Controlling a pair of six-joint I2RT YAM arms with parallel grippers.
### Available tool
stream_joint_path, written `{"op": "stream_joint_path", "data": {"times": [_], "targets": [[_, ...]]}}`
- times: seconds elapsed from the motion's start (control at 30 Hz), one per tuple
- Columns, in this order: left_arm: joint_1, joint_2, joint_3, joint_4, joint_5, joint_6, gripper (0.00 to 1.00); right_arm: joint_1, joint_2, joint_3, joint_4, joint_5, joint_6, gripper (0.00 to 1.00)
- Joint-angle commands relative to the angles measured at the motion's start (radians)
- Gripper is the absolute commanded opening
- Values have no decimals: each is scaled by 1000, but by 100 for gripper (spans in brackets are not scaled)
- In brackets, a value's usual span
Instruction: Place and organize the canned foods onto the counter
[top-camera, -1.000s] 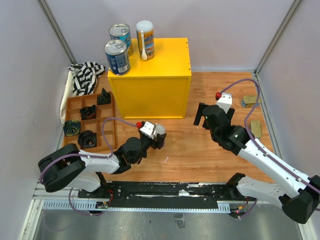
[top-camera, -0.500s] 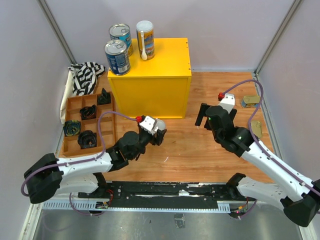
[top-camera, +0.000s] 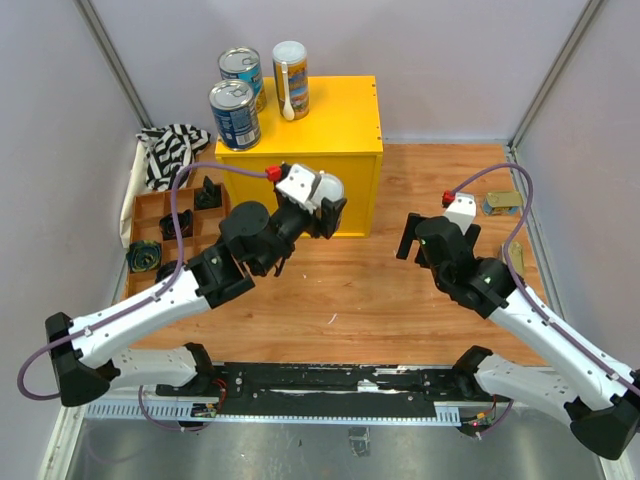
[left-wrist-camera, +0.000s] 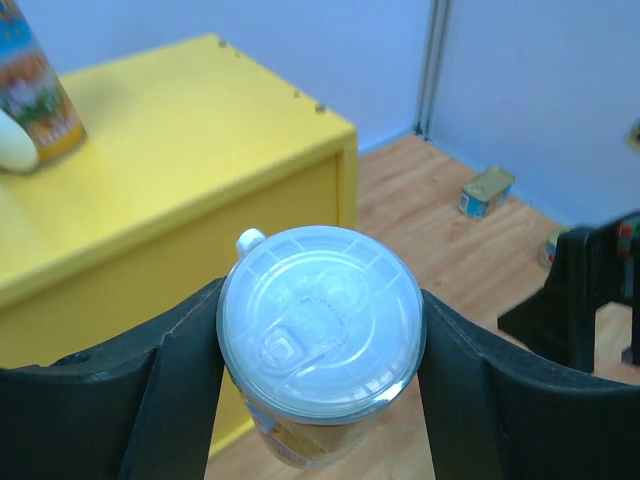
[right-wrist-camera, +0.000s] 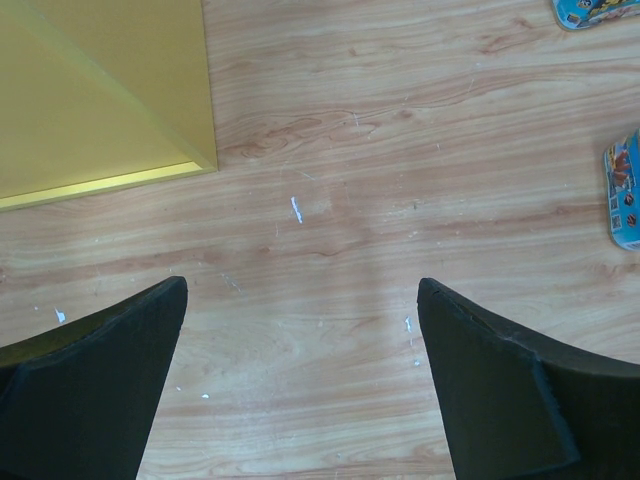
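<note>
My left gripper (top-camera: 326, 203) is shut on a slim white-lidded can (top-camera: 328, 187), held in the air in front of the yellow counter (top-camera: 330, 120). In the left wrist view the can's lid (left-wrist-camera: 320, 318) fills the gap between the fingers (left-wrist-camera: 130, 390), with the counter (left-wrist-camera: 180, 150) behind it. Two blue-labelled cans (top-camera: 234, 115) (top-camera: 242, 72) and another slim can (top-camera: 291, 78) stand on the counter's far left. My right gripper (top-camera: 421, 236) hangs open over bare floor (right-wrist-camera: 300, 290). Two flat tins (top-camera: 500, 203) (top-camera: 513, 258) lie at the right wall.
A brown wooden tray (top-camera: 132, 215) with small black objects lies left of the counter, a striped cloth (top-camera: 172, 152) behind it. The tins show at the right wrist view's edge (right-wrist-camera: 595, 10) (right-wrist-camera: 622, 190). Walls close in on both sides.
My left arm has lifted the slim can from low over the floor up and back toward the counter's front. The right gripper has drifted slightly right, still open.
</note>
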Motion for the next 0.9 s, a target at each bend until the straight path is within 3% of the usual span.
{"op": "stream_joint_path", "data": {"times": [0.0, 0.43, 0.67, 0.87], "targets": [[7, 61, 281, -83, -32, 86, 0, -13, -16, 42, -55, 23, 17, 98], [68, 298, 791, -290, -132, 133, 0, -15, -23, 78, -71, 20, 6, 98], [158, 373, 939, -353, -127, 101, 0, -14, -15, 91, -64, 9, -4, 98], [270, 405, 967, -365, -69, 27, 0, -14, -15, 102, -62, 7, -11, 98]]}}
